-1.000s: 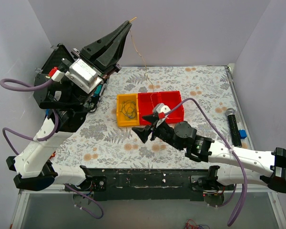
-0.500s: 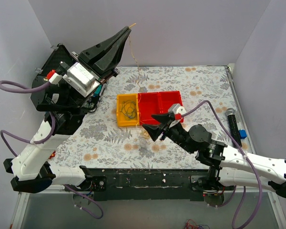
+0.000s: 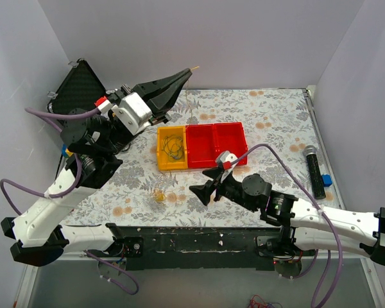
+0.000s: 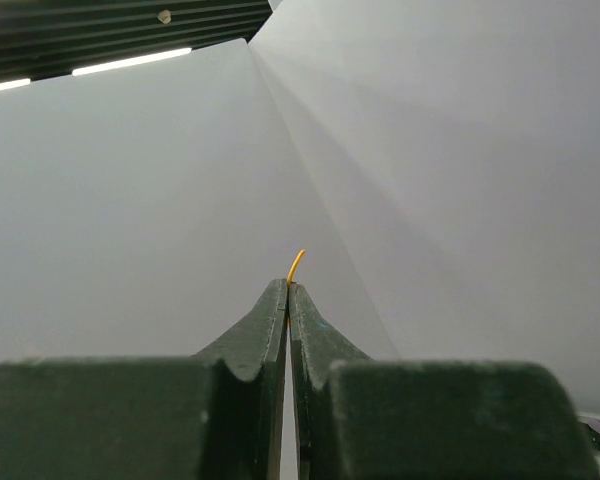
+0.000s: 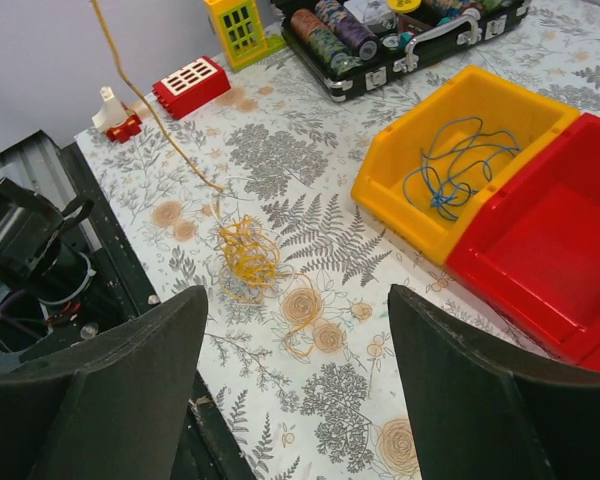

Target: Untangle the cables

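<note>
A tangle of yellow cable (image 3: 159,196) lies on the floral table, near the front. One thin strand (image 5: 150,110) rises from the tangle (image 5: 248,255) towards my left gripper (image 3: 189,70). That gripper is raised high at the back and is shut on the strand's end (image 4: 296,262), which pokes out past the tips (image 4: 287,287). My right gripper (image 3: 204,184) hovers just right of the tangle, open (image 5: 298,300), with nothing between its fingers. A blue cable (image 5: 445,170) lies coiled in the yellow bin (image 3: 171,147).
A red two-compartment bin (image 3: 215,144) adjoins the yellow bin (image 5: 405,200). An open black case (image 5: 380,40) with spools stands at the back left. Toy bricks (image 5: 190,85) lie near the left edge. A black cylinder (image 3: 314,170) lies at the right.
My left gripper has dropped lower and swung right, still holding the strand. The yellow tangle has shifted left and nearer on the table. My right gripper moved about and now sits beside the tangle.
</note>
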Controlling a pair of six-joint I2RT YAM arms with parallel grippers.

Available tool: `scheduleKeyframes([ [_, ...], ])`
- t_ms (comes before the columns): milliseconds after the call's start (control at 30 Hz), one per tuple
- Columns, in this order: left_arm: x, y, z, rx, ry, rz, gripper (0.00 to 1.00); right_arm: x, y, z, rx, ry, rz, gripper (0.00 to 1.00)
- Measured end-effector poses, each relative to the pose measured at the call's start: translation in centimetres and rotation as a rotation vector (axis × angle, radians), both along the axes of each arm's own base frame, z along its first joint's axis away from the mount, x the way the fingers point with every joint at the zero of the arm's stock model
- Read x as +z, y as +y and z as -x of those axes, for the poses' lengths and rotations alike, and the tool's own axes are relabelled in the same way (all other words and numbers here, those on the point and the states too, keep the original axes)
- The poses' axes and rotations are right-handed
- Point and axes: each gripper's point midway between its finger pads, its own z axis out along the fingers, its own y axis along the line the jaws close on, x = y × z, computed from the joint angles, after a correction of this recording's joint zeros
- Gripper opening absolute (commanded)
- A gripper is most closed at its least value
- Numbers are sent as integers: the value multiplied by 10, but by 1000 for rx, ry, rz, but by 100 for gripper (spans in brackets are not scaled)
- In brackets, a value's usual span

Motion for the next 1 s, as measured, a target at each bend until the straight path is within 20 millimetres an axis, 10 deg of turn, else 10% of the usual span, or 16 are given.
scheduleKeyframes([
  [800,1,-2,0,-21,28,9,0,5,87,-5,142,-23,-55,82],
  [1000,7,2,3,-23,20,22,0,13,104,-10,153,-48,-66,60],
])
